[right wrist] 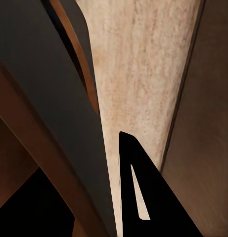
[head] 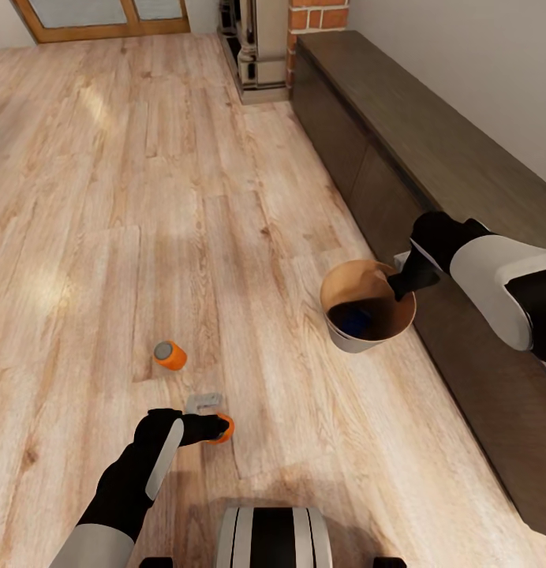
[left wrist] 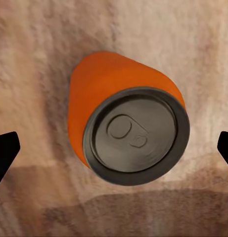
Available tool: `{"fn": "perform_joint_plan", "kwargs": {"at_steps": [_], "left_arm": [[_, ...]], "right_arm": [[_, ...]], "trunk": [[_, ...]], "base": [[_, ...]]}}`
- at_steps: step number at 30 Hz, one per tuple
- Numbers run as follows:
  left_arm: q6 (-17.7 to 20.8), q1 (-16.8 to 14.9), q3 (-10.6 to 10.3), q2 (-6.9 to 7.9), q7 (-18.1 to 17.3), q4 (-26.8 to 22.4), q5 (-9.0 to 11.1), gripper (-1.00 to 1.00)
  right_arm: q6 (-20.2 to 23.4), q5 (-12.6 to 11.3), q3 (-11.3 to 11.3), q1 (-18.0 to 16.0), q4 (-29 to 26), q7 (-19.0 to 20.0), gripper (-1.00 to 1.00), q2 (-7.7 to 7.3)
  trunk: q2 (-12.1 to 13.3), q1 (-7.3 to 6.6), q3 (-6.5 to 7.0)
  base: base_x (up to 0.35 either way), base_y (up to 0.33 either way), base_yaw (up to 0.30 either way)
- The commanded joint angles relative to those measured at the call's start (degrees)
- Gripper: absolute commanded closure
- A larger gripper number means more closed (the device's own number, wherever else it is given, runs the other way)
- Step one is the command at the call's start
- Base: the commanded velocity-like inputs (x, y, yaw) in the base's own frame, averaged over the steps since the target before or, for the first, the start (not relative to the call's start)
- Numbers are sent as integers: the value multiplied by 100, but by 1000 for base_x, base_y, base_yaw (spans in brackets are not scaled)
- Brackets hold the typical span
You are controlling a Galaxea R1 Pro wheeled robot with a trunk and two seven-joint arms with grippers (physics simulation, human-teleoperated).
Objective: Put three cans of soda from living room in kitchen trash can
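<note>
An orange can of soda point(head: 225, 428) lies on the wood floor just ahead of my base, and my left gripper point(head: 216, 428) is open around it. In the left wrist view the can point(left wrist: 126, 131) sits centred with its grey top toward the camera, and the two fingertips point(left wrist: 5, 150) stand wide on either side without touching it. A second orange can point(head: 170, 355) rests on the floor farther out to the left. My right gripper point(head: 401, 282) is shut on the rim of the tash can point(head: 360, 341), held above the floor. A dark blue can point(head: 356, 319) lies inside it.
A long dark low cabinet point(head: 431, 158) runs along the right wall, close beside the bin. A red brick column point(head: 316, 16) stands at its far end. A small grey flat piece point(head: 203, 402) of my left gripper shows by the near can.
</note>
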Motion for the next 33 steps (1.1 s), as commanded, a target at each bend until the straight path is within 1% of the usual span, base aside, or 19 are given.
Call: {"fn": "perform_joint_plan", "kwargs": {"at_steps": [1,5,9,11,14,27,32,33], "left_arm": [[0,0,0,-1,0,0,1,-100],[0,0,0,-2,-3,-2,3,-100],[-83,0,-21,-1,0,3,-6,-100],[-119,0,-112,4,5,-3,2,-100],[-142,7,-175,6,8,-10,21,-100],[-150,9,-194,6,15,-19,53,-100],[-150,9,-196,6,17,-20,47,-100],[-150,9,-195,6,17,-20,47,-100]], "right_arm": [[21,-71,-70,-2,0,0,100,1],[21,-71,-59,-3,0,1,100,7],[21,-71,-52,-3,0,1,100,8],[21,-71,-45,-1,0,1,100,8],[21,-71,-35,0,0,1,100,8],[21,-71,20,6,0,1,100,17],[21,-69,36,6,0,1,100,17],[21,-70,45,6,0,1,100,17]], "trunk": [[0,-1,-5],[0,-1,-21],[0,-1,-33],[0,-1,-39],[0,-1,-46],[0,-1,-74],[-7,12,-195],[-7,12,-197]], "base": [[0,0,0],[0,0,0],[21,-76,0],[102,-126,0],[47,-54,0],[5,-6,0],[0,0,0],[0,0,0]]}}
